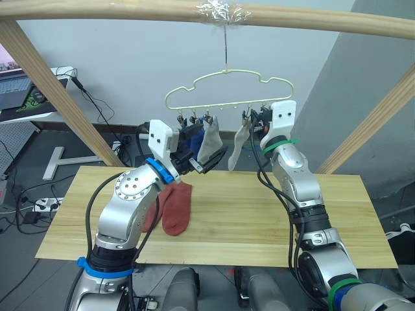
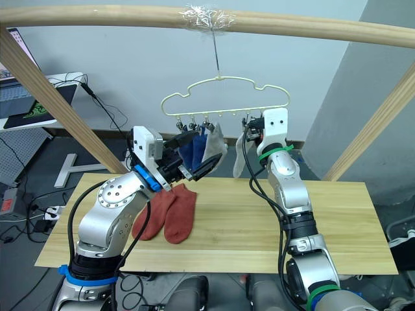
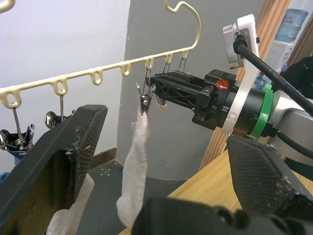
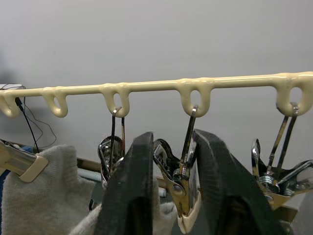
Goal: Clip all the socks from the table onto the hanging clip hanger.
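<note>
Cream wire forms the clip hanger (image 1: 227, 91), hooked on a round wooden pole (image 1: 130, 11) above the far edge of the table (image 1: 259, 220); two blue socks (image 2: 191, 148) hang at its left end, with a grey sock (image 1: 209, 144) beside them and a second grey sock (image 1: 238, 149) to the right of the middle; two rust-red socks (image 1: 176, 207) lie side by side, touching, on the left part of the wood; the left gripper (image 1: 202, 162) is raised just beside the left grey sock, its fingers (image 3: 63, 166) spread wide with nothing between them; the right gripper (image 1: 254, 123) is up at the bar, its fingers (image 4: 129, 196) narrowed around an empty metal clip (image 4: 183, 191) next to the one which bites the second grey sock.
</note>
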Action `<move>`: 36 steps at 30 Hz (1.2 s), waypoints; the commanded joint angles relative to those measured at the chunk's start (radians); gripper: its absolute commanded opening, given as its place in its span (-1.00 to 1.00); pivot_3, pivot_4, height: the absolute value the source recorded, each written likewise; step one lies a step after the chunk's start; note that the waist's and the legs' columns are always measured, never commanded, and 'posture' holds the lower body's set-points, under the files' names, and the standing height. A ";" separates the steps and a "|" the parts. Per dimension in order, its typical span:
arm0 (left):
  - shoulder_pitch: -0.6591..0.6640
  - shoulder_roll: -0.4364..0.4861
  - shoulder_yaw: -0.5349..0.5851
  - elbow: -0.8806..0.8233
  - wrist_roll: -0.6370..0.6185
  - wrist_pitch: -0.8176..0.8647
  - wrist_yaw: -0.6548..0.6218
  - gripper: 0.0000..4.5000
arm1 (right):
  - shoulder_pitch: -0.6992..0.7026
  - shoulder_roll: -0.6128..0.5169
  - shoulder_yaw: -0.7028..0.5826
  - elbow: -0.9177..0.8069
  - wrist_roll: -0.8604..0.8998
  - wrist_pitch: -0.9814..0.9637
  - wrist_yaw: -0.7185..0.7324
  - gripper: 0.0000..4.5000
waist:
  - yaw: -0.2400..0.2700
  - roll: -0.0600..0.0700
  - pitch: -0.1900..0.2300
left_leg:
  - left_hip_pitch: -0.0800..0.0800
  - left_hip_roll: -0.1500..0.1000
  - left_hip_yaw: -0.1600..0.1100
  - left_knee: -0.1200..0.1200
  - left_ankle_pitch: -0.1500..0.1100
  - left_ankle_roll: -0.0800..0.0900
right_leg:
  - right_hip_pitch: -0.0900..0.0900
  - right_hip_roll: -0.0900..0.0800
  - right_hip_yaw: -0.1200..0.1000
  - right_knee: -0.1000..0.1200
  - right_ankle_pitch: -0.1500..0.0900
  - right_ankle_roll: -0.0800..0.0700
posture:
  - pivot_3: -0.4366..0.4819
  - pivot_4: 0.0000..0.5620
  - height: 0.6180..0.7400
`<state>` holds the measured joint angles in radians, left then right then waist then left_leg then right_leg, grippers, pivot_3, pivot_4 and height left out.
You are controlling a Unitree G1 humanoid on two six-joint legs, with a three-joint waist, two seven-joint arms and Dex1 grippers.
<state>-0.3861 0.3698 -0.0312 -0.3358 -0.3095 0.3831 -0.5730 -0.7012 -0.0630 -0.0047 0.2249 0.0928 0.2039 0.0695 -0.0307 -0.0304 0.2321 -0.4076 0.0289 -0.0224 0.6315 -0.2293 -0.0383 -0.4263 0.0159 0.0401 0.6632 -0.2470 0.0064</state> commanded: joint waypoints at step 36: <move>-0.006 0.010 0.018 -0.058 -0.019 0.003 0.017 1.00 | -0.004 0.039 0.000 -0.072 -0.027 0.073 -0.047 0.19 | 0.000 0.000 0.000 | 0.000 0.000 0.000 0.000 0.000 0.000 | 0.000 0.000 0.000 0.000 0.000 0.000 | 0.06 -0.16 1.00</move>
<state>-0.3860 0.3721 -0.0312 -0.3459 -0.3126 0.3901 -0.5575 -0.6967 -0.0264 0.0006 0.2082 0.0618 0.2822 0.0217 -0.0306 -0.0304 0.2322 -0.4076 0.0289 -0.0225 0.6315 -0.2293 -0.0383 -0.4263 0.0158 0.0400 0.6631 -0.2473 0.0069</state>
